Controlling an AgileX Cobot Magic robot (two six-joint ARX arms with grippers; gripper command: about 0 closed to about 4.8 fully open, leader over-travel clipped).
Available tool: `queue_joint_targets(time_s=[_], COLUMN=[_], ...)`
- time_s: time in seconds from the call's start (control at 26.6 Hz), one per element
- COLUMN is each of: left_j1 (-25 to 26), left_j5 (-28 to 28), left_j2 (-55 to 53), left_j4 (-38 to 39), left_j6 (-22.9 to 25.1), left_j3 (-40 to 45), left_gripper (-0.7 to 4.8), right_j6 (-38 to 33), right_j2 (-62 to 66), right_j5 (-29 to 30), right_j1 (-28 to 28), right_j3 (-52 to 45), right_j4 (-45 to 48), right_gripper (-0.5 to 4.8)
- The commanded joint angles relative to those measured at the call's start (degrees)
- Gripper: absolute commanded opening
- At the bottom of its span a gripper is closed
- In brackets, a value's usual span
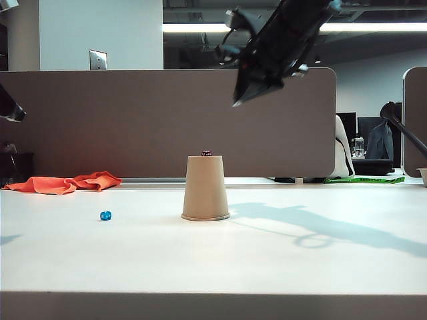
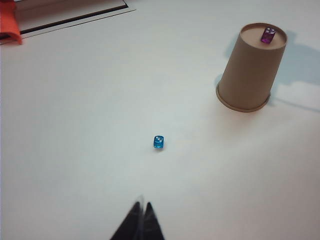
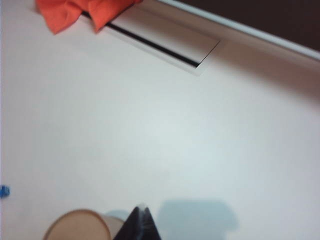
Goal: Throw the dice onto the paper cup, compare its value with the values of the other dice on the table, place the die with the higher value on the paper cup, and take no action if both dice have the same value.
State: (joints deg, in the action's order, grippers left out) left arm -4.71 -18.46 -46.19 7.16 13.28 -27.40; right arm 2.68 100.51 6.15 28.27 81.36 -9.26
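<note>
- The left gripper [image 2: 141, 220] hangs above the white table [image 2: 75, 125] with its dark fingertips pressed together.
- The blue die [image 2: 158, 142] lies on the table, apart from the gripper.
- The paper cup [image 2: 250, 70] stands inverted, rim down.
- The purple die [image 2: 268, 35] rests on the cup's upturned base.
- An orange cloth [image 2: 9, 22] shows at one corner.

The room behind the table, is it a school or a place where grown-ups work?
Probably an office. A grey cubicle partition stands behind the white table, long ceiling lights glow above, and a jacket hangs at a desk beyond.
</note>
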Motion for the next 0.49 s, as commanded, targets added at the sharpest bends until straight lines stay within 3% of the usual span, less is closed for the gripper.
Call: queue_joint_targets(time_s=[0.04,0.34,0.49], left_j1=[0.02,0.02,0.02], left_j5=[-0.48,-0.48,-0.48], left_j2=[-0.46,-0.83,-0.83], left_j4=[-1.70,-2.14,-2.12], left_j6=[-0.17,-0.13,-0.15], left_j3=[-0.24,-0.24,-0.24], left_gripper=[-0.05,-0.06,-0.05], right_j6=[0.13,0.59,0.81], right_j2=[2.14,6.23,6.73], right_j5=[0.17,-2.25,-3.15], right_j1=[1.22,3.65,3.93], right_j3=[0.35,0.55,0.55], right_j4=[0.57,1.97,2.69], right_gripper=[1.00,1.18,1.63])
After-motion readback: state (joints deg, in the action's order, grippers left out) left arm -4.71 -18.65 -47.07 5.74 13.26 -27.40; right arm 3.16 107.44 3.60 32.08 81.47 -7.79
